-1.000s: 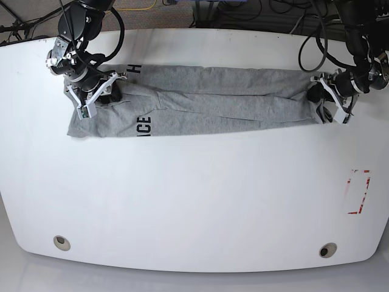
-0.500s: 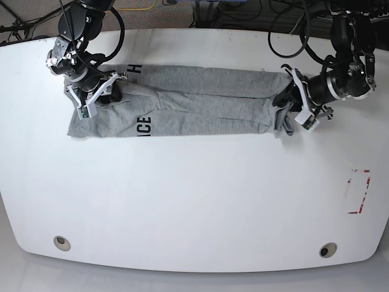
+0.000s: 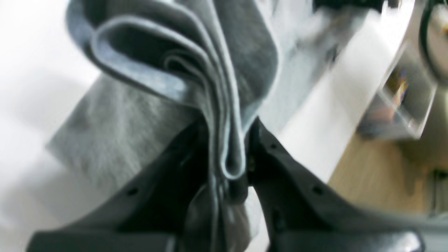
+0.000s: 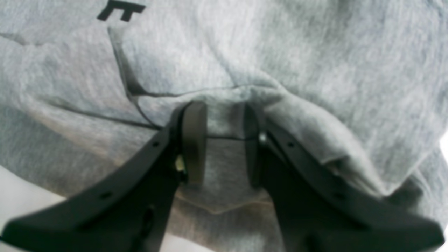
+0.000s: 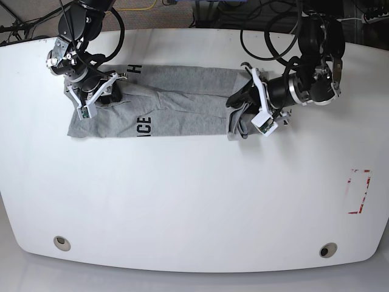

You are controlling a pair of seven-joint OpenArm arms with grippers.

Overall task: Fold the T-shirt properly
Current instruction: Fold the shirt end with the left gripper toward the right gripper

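The grey T-shirt [image 5: 176, 103] lies as a long folded band across the back of the white table [image 5: 194, 201], dark lettering [image 5: 143, 126] showing near its left end. My left gripper [image 5: 239, 103] is shut on the band's right end, which is lifted and doubled back over the cloth near the middle. In the left wrist view several fabric layers [image 3: 157, 70] are pinched in the left gripper [image 3: 229, 157]. My right gripper [image 5: 106, 94] sits on the left end. In the right wrist view the right gripper [image 4: 222, 140] holds a ridge of T-shirt [image 4: 280, 52] below a printed letter [image 4: 120, 10].
A red-marked rectangle [image 5: 358, 191] is on the table at the right. Two round inserts [image 5: 61, 242] [image 5: 328, 250] sit near the front edge. Cables hang behind the table's back edge.
My left gripper has carried the shirt's right end leftward, from the far right to near the middle, doubling the band over itself. The right gripper has stayed in place.
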